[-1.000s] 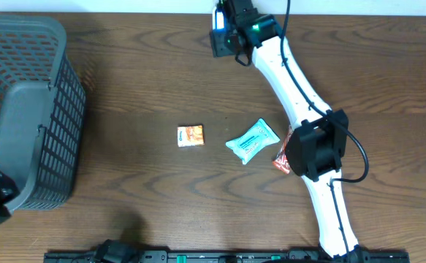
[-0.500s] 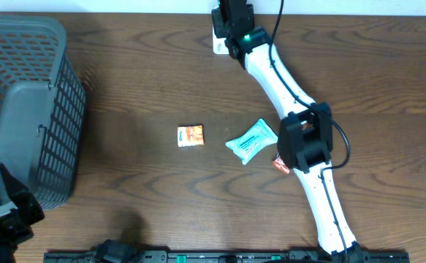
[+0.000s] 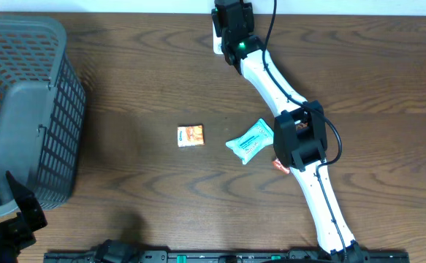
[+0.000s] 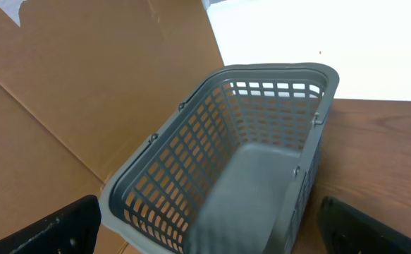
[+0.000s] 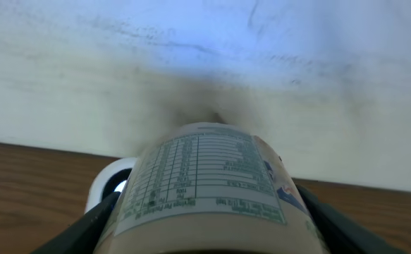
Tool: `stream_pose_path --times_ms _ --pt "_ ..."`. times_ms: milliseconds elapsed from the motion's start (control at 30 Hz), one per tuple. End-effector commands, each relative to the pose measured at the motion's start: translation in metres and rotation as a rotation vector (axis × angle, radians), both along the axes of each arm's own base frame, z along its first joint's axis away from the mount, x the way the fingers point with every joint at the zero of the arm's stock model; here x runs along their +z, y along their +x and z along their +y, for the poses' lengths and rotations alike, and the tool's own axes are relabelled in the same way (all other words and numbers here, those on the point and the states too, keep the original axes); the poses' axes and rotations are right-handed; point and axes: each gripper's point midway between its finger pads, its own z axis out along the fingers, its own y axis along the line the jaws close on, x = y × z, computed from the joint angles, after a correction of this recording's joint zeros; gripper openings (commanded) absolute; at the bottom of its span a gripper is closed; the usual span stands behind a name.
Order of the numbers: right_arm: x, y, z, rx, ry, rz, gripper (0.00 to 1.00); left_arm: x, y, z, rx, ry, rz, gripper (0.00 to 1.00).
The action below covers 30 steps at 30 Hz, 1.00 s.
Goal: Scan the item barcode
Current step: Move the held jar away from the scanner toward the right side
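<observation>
White-labelled and rounded, the container [image 5: 205, 176] sits clamped in the right claw [image 5: 204, 229], whose dark fingers press in on both of its sides in the right wrist view. We see the right arm stretched across the table [image 3: 125, 197] to its far edge, so the container seems held up off the wood, close to the pale wall [image 5: 261, 70] and just beside a white device [image 5: 108, 187] with a dark opening, which we take to be the scanner. The face of the label turned toward the wrist camera carries a nutrition panel; we cannot find a barcode on it, and the side turned away is hidden from us. We judge the task to be well along: the item is picked up and brought to the scanning spot. What is left, as far as we can tell, is to turn the barcode toward the device and get a read, and nothing in view tells us whether a read has happened. The left claw [image 4: 212, 233] hangs with its fingers wide apart and nothing between them, high at the near left corner, looking into the grey basket [image 4: 184, 162]. An orange packet [image 3: 191, 136] and a teal pouch [image 3: 251, 140] lie mid-table, well apart from the container, and a red packet [image 3: 279, 164] shows partly under the right arm.
</observation>
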Motion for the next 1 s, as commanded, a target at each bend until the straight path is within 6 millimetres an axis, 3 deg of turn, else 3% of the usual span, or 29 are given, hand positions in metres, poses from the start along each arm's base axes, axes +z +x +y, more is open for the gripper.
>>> stream_pose_path --times_ms 0,100,233,367,467,600,733,867,967 --pt "0.025 -0.002 0.006 0.001 -0.073 -0.057 0.39 0.000 -0.001 0.001 0.012 -0.007 -0.006 0.98" --pt "0.034 -0.005 0.006 -0.007 -0.084 -0.062 0.39 0.000 -0.001 0.001 0.012 -0.007 -0.006 0.98" --pt "0.067 -0.015 0.002 -0.006 -0.085 -0.060 0.40 0.000 -0.001 0.001 0.012 -0.008 -0.006 0.98" --pt "0.116 -0.035 -0.023 -0.024 -0.102 -0.026 0.40 0.000 -0.001 0.001 0.012 -0.007 -0.006 0.98" --pt "0.145 -0.058 -0.052 -0.047 -0.132 0.037 0.40 0.000 -0.001 0.001 0.012 -0.007 -0.006 0.98" --pt "0.169 -0.089 -0.103 -0.120 -0.129 0.131 0.40 0.000 -0.001 0.001 0.012 -0.007 -0.006 0.98" --pt "0.172 -0.119 -0.176 -0.289 -0.049 0.242 0.41 0.000 -0.001 0.001 0.012 -0.007 -0.006 0.98" --pt "0.149 -0.144 -0.273 -0.512 0.001 0.372 0.44 0.000 -0.001 0.001 0.012 -0.007 -0.006 0.98" --pt "0.124 -0.157 -0.331 -0.621 0.029 0.462 0.42 0.000 -0.001 0.001 0.012 -0.007 -0.006 0.98"
